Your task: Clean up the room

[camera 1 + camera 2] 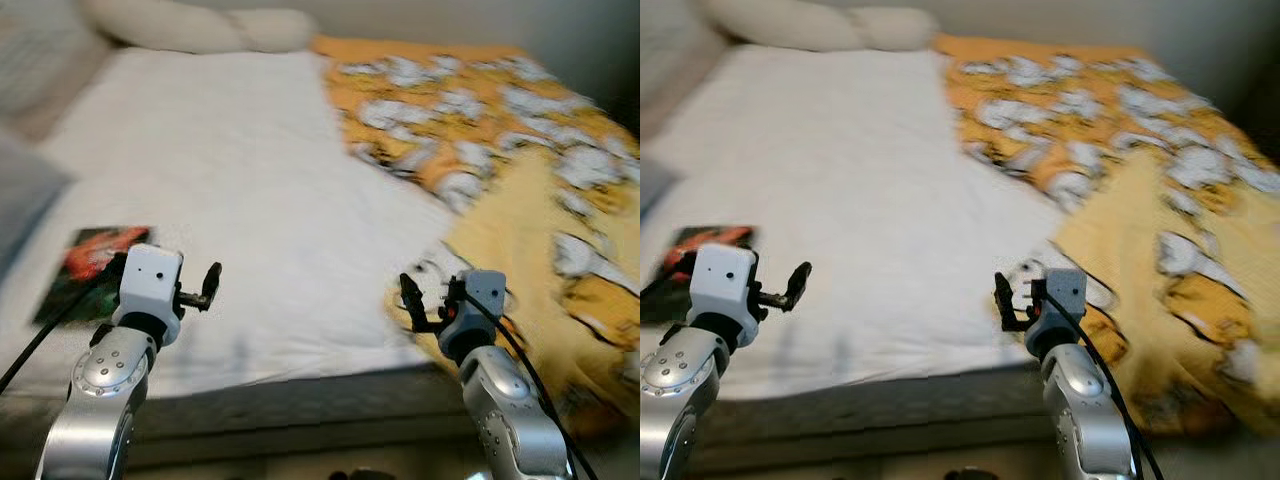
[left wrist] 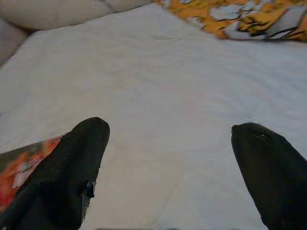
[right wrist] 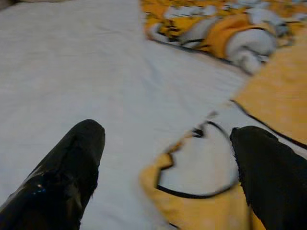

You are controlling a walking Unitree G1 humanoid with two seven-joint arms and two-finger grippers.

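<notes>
The robot is standing at the foot edge of a bed [image 1: 240, 180] covered by a white sheet, and the head views are smearing with motion. An orange quilt with white animal prints [image 1: 520, 150] is lying bunched over the right side of the bed, its near corner folding back and draping over the foot edge. The right gripper [image 1: 425, 300] is hovering just above that folded corner, with its fingers [image 3: 72, 167] spread wide and holding nothing. The left gripper [image 1: 197, 290] is hanging over the sheet near the bed's foot-left corner, equally wide and empty, just beside a flat red-and-black packet or booklet [image 1: 95, 265] lying on the sheet; what it is exactly is too blurred to tell. Two pale pillows [image 1: 200, 25] are resting along the head edge. The quilt is probably soft, limp and fairly light for its bulk, so it is likely to sag and slide once lifted. The folded corner hem beneath the right gripper is looking like the best pinch point, with a second hold farther along the same edge.
</notes>
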